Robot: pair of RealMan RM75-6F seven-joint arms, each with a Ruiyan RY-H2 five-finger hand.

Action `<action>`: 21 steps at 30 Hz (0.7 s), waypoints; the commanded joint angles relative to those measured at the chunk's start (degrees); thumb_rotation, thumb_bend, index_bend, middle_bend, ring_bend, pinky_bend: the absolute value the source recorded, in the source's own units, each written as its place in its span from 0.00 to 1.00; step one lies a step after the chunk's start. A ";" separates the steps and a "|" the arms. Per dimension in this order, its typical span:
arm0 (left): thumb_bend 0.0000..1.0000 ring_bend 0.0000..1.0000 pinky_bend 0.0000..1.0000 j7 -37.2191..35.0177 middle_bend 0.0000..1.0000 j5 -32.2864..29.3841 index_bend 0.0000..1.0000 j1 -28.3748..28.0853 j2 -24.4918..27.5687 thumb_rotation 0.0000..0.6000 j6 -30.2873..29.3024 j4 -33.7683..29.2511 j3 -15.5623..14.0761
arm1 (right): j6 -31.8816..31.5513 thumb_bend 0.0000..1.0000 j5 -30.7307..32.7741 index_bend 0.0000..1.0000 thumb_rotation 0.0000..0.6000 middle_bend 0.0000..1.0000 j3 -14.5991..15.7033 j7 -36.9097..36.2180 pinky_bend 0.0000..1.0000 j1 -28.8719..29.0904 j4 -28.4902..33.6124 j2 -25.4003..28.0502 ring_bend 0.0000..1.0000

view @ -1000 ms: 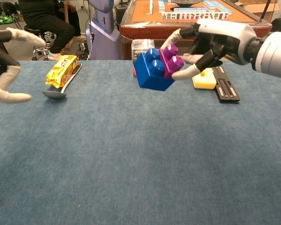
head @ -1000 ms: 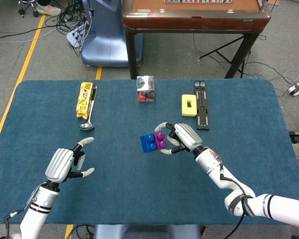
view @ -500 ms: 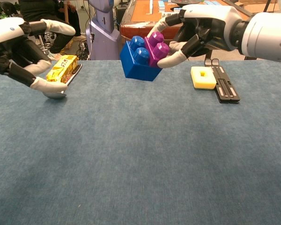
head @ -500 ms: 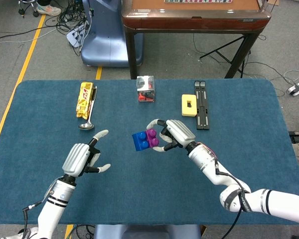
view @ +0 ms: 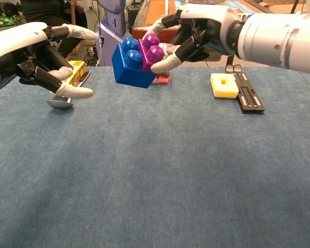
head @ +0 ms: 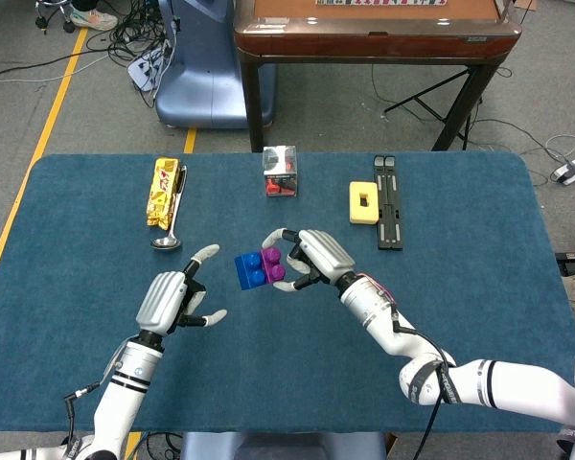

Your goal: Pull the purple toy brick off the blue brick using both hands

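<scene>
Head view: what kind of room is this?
Likely a robotics lab or workshop: loose cables on a grey floor with yellow floor tape, and a mahjong-style table behind the blue-clothed work table.

Yellow snack bar (head: pixel 161 192), spoon (head: pixel 171 222), yellow block (head: pixel 364 202), perhaps foam.

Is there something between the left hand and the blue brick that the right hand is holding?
No. In the head view only bare table cloth shows between the open left hand and the blue brick; the chest view shows an open gap too.

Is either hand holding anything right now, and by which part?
The right hand holds the joined bricks off the table by the purple brick; the left hand holds nothing.
</scene>
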State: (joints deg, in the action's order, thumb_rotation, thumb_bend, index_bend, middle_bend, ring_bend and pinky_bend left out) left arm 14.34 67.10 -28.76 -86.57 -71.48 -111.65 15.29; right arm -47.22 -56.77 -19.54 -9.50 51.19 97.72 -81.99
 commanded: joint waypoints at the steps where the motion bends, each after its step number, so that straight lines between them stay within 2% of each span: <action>1: 0.00 0.88 1.00 2.05 0.95 -2.00 0.14 -0.51 -1.65 1.00 -1.59 0.10 0.78 | -0.06 0.48 0.59 0.62 1.00 1.00 -0.09 0.53 1.00 0.52 -0.50 -0.96 1.00; 8: 0.00 0.90 1.00 5.64 0.97 -6.39 0.15 -1.30 -3.01 1.00 -3.28 -0.93 1.76 | -0.09 0.48 1.19 0.62 1.00 1.00 -0.44 0.66 1.00 1.29 -1.66 -3.16 1.00; 21: 0.00 0.91 1.00 4.82 0.97 -10.53 0.15 -2.14 -3.06 1.00 -3.14 -2.36 2.71 | 0.41 0.48 1.26 0.62 1.00 1.00 -0.87 0.74 1.00 2.39 -3.35 -5.79 1.00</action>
State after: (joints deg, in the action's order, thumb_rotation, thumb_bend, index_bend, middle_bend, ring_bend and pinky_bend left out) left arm 19.26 56.70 -30.82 -89.58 -74.62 -113.94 17.92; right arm -46.82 -55.50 -20.38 -8.75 53.55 94.40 -87.77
